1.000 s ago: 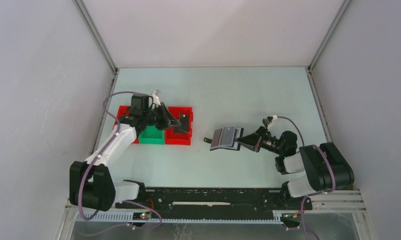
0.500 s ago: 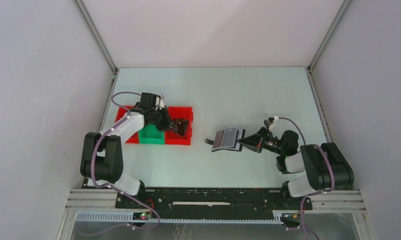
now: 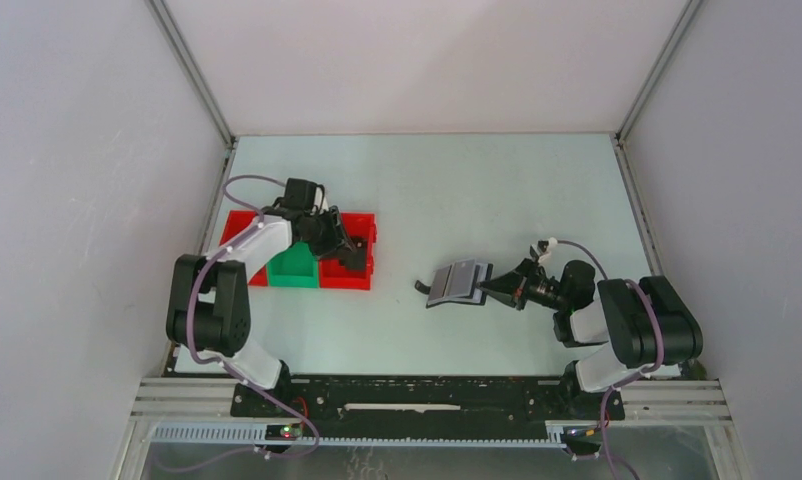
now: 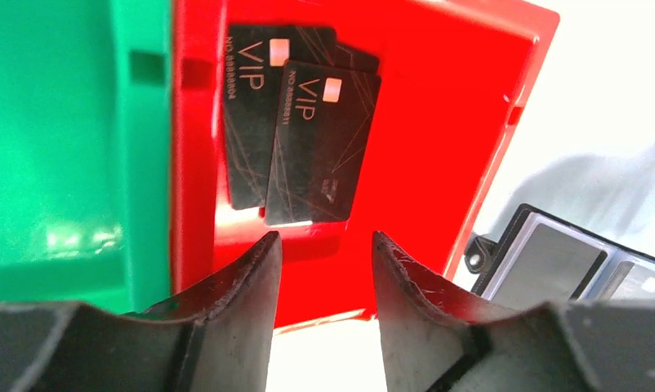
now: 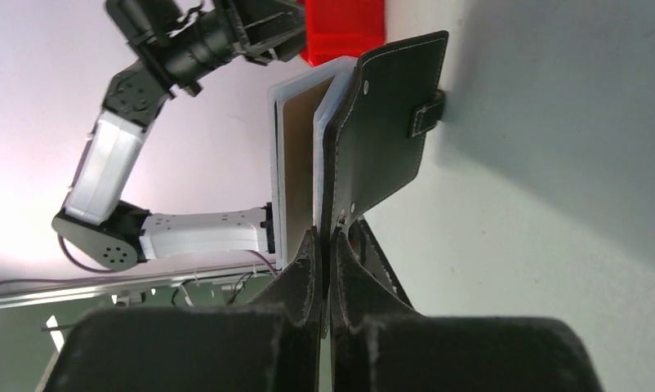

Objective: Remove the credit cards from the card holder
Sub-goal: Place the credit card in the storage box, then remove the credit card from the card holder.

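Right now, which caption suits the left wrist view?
Open left gripper over black cards lying in the red tray.

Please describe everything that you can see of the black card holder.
The card holder is a black, leather-looking folding wallet with pale stitching, a small strap tab and pale inner sleeves. It is half open, to the right of the red tray in the top view, pinched at one edge by the shut right gripper.

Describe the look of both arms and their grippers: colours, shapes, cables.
The left arm and right arm have white link shells between bulky black joint housings. A thin purple cable loops loosely along each. The left gripper and right gripper carry matte black fingers that taper towards curved, scuffed tips.
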Available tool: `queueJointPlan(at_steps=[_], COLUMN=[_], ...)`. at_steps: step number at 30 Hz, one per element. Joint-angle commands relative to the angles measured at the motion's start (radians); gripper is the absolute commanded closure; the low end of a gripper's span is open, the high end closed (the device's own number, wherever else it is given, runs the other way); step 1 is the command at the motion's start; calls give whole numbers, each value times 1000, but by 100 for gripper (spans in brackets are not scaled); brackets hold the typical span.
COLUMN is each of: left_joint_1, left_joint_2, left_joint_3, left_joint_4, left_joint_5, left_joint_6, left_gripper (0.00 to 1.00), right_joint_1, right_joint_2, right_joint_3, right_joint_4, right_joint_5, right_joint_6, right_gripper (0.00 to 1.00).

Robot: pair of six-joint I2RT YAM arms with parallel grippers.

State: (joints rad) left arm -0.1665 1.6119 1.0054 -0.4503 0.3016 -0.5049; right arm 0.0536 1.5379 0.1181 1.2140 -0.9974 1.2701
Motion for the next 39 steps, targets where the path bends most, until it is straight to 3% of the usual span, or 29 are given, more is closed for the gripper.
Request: queueJointPlan(at_steps=[1, 5, 8, 9, 13, 16, 22, 25, 29, 31, 35, 39], left_joint_1=[-23, -79, -123, -137, -203, -258, -395, -454, -505, -522, -528, -529], left_joint_2=[-125, -206, -247, -256, -287, -301, -255, -194, -128, -103, -85, -63], left_joint_3=[63, 93, 108, 110, 110, 107, 112, 123, 108, 93, 61, 36], left_joint_4=[-93, -129, -134, -130, -82, -47, 21, 46, 117, 170, 233, 268], left_joint_5=[-116, -112, -94, -83, -11, -1, 25, 39, 52, 72, 83, 100], left_joint_6=[34, 28, 14, 10, -4, -24, -69, -106, -175, -209, -266, -303], left_gripper=[48, 47, 47, 47, 46, 45, 44, 44, 45, 46, 46, 46], right_joint_1=[-8, -12, -8, -8, -8, -8, 71, 159, 280, 319, 311, 282], right_joint_2=[8, -43, -169, -214, -417, -515, -660, -667, -561, -489, -351, -246], right_joint_3=[18, 45, 118, 152, 244, 293, 370, 392, 437, 452, 495, 525], right_joint_4=[-102, -399, -862, -989, -1308, -1446, -1593, -1553, -1514, -1480, -1440, -1415], right_joint_5=[-7, 66, 247, 331, 558, 654, 830, 790, 800, 794, 730, 692], right_joint_6=[-99, -245, -427, -484, -602, -623, -615, -611, -616, -628, -653, -667], right_gripper=[100, 99, 85, 80, 38, 25, 23, 24, 28, 35, 47, 48])
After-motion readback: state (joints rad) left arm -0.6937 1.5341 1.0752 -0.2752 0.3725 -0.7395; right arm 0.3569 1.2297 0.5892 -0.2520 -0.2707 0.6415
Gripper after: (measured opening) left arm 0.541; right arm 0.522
